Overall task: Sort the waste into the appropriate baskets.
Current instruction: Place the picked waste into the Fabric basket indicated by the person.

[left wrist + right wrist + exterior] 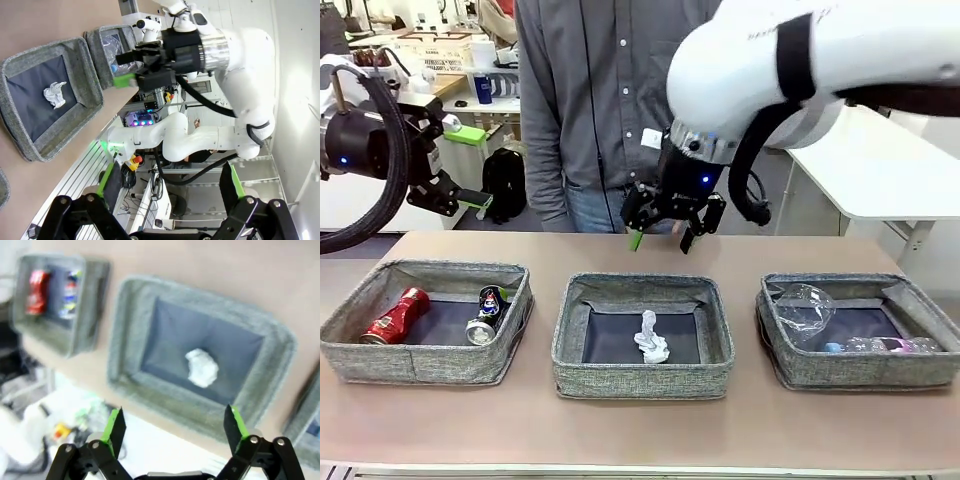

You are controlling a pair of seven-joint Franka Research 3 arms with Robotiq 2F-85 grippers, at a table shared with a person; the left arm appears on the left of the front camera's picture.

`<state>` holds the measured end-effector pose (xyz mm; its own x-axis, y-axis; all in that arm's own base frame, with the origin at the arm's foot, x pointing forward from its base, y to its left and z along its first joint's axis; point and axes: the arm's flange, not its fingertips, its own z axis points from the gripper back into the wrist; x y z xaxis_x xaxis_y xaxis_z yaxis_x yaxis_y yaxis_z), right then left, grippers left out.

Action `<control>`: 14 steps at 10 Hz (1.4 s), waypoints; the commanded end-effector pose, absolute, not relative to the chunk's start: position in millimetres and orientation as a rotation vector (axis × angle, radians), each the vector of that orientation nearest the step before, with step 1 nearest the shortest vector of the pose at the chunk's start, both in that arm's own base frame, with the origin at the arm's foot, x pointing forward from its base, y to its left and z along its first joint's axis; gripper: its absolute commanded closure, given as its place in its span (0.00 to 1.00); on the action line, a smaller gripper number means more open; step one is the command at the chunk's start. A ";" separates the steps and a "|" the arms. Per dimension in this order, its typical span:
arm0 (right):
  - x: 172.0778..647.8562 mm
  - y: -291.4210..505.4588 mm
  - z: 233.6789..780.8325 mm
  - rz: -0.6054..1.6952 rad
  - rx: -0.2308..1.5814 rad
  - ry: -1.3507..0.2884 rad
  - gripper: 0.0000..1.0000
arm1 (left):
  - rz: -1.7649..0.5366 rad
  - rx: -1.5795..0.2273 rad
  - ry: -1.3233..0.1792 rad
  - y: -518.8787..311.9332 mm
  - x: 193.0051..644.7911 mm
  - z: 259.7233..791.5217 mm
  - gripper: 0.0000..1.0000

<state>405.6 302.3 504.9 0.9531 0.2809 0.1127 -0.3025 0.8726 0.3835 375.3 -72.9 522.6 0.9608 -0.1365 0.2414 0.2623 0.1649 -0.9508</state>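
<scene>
The right end effector (663, 236) hangs above the far edge of the middle basket (642, 375), fingers spread wide and released, holding nothing. Below it, in the right wrist view, the white paper wad (202, 368) lies on the dark bottom of that basket (125, 335), apart from both fingers.

The left end effector (470, 200) is raised at the far left, above and beyond the left basket (420, 362); its fingers also stand wide apart and empty in the left wrist view (170, 187).

In the left basket the crushed red can (396, 316) lies at the left and the dark printed can (487, 314) at the right, near each other. The right basket (860, 368) holds the crumpled clear plastic (802, 306) at its left and the blue-capped bottle (880, 346) lying along its near side.

A person (595, 110) stands at the far side of the surface (640, 430), behind the right end effector.
</scene>
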 end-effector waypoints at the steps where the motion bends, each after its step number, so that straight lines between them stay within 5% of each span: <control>1: 359.9 223.4 515.9 0.373 0.634 0.011 0.00 | -0.303 -1.384 -0.117 -73.5 373.3 523.7 0.00; 5: 305.9 140.0 506.4 0.289 0.836 -0.266 0.00 | -0.303 -1.384 -0.117 -73.5 373.3 523.7 0.00; 6: 296.2 130.1 506.9 0.385 0.946 -0.381 0.00 | -0.303 -1.384 -0.117 -73.5 373.3 523.7 0.00; 8: 305.2 109.3 493.3 0.276 1.300 -0.340 0.00 | -0.303 -1.384 -0.117 -73.5 373.3 523.7 0.00; 9: 304.8 117.4 522.7 0.291 0.969 -0.325 0.00 | -0.303 -1.384 -0.117 -73.5 373.3 523.7 0.00; 14: 304.8 117.4 522.7 0.291 0.969 -0.325 0.00 | -0.303 -1.384 -0.117 -73.5 373.3 523.7 0.00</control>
<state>306.4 121.2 517.3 0.9061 0.0996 0.4113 -0.3988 0.5259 0.7513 375.1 -73.3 522.5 0.9607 -0.1374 0.2412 0.2623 0.1653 -0.9507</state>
